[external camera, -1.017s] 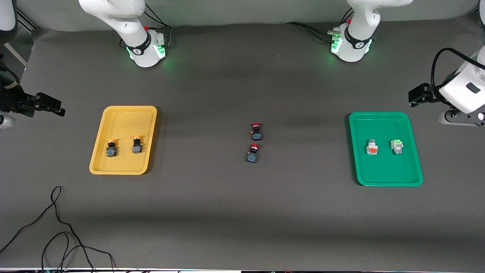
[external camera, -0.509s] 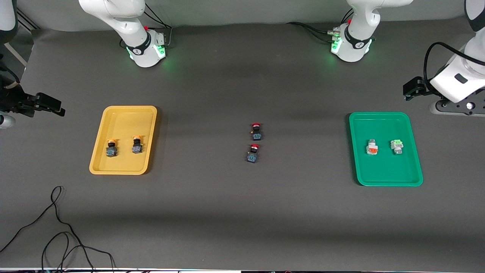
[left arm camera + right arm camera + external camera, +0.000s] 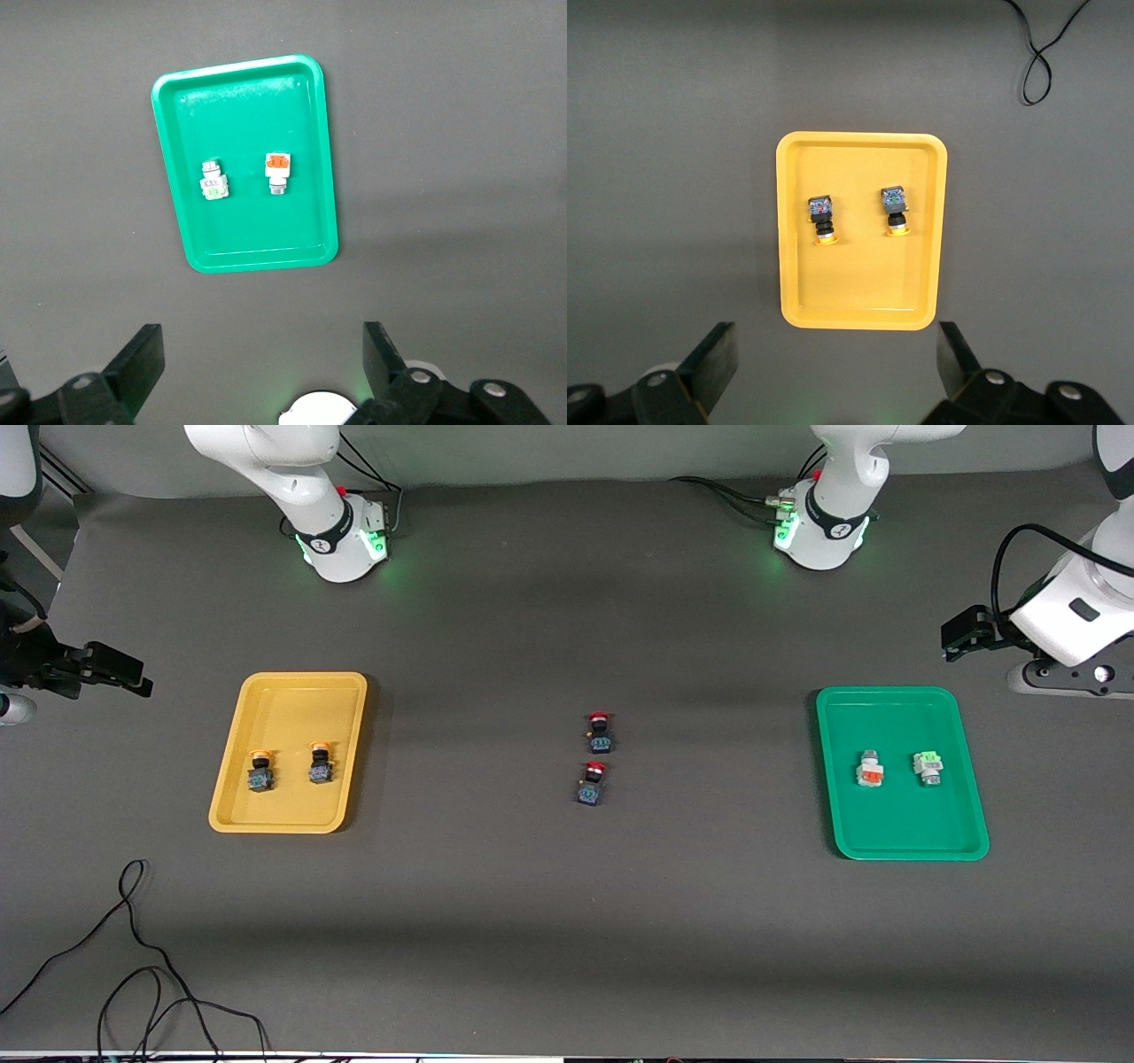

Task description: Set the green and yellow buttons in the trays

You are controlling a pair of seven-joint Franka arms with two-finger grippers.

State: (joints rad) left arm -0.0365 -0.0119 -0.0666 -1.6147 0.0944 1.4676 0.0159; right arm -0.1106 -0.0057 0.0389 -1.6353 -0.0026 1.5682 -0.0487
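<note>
Two orange-yellow capped buttons (image 3: 260, 771) (image 3: 320, 764) lie in the yellow tray (image 3: 297, 700); the right wrist view shows them (image 3: 823, 220) (image 3: 895, 211) in that tray (image 3: 859, 283). Two white-bodied buttons, one orange-red faced (image 3: 870, 769) and one green faced (image 3: 928, 766), lie in the green tray (image 3: 886, 717); the left wrist view shows them (image 3: 278, 170) (image 3: 213, 183) in that tray (image 3: 248, 97). My left gripper (image 3: 263, 341) is open and empty, high over the table beside the green tray. My right gripper (image 3: 837, 341) is open and empty, high beside the yellow tray.
Two red-capped black-blue buttons (image 3: 600, 732) (image 3: 592, 784) stand on the mat midway between the trays. A loose black cable (image 3: 133, 957) lies near the front edge at the right arm's end. The arm bases (image 3: 341, 540) (image 3: 819, 531) stand along the back.
The left arm's hand has drawn back a little from the green tray toward the bases' side. The right arm, the buttons and the trays have not moved.
</note>
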